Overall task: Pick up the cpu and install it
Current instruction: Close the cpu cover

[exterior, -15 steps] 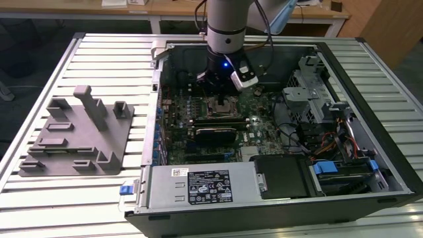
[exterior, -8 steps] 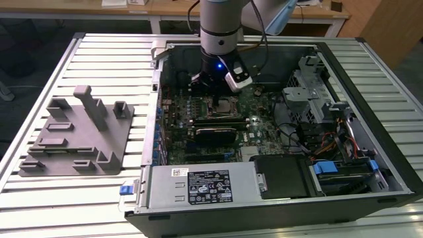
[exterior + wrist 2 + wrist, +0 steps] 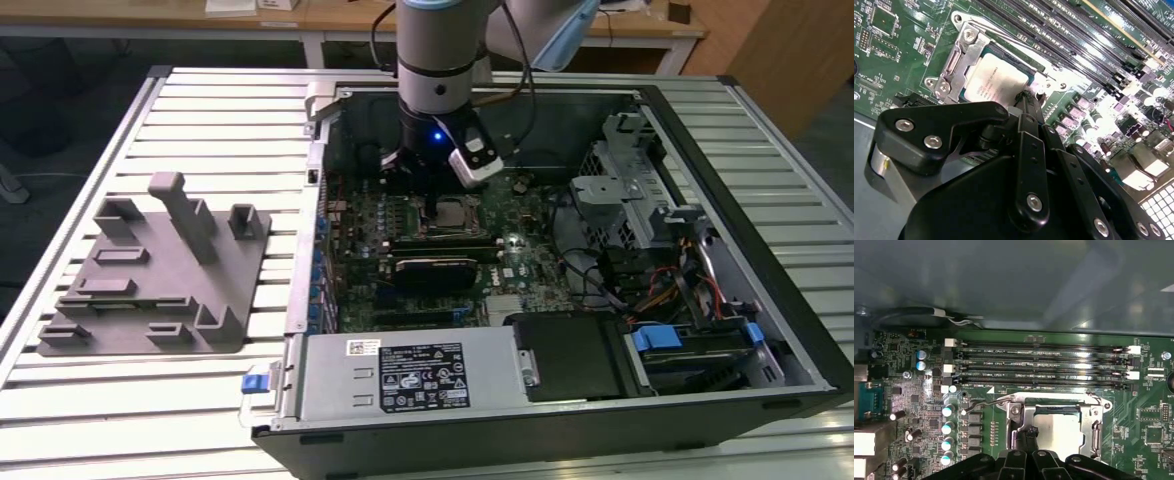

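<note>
The cpu (image 3: pixel 458 212), a small square chip with a pale silver top, lies flat in the motherboard socket inside the open computer case (image 3: pixel 747 330). In both wrist views the cpu (image 3: pixel 996 77) (image 3: pixel 1059 427) sits within the metal socket frame (image 3: pixel 954 65) (image 3: pixel 1016 412). My gripper (image 3: pixel 435 198) hangs straight down over the socket on the side toward the exterior view's left. Its black fingers are shut together, holding nothing, and the tips of the gripper (image 3: pixel 1026 98) (image 3: pixel 1027 432) stand at the chip's edge. I cannot tell whether they touch it.
A grey plastic fixture (image 3: pixel 160 270) with upright posts lies on the slatted table at the exterior view's left. Inside the case are memory slots (image 3: pixel 1044 365), a power supply (image 3: pixel 407 375), a drive cage (image 3: pixel 627 190) and loose cables (image 3: pixel 607 275).
</note>
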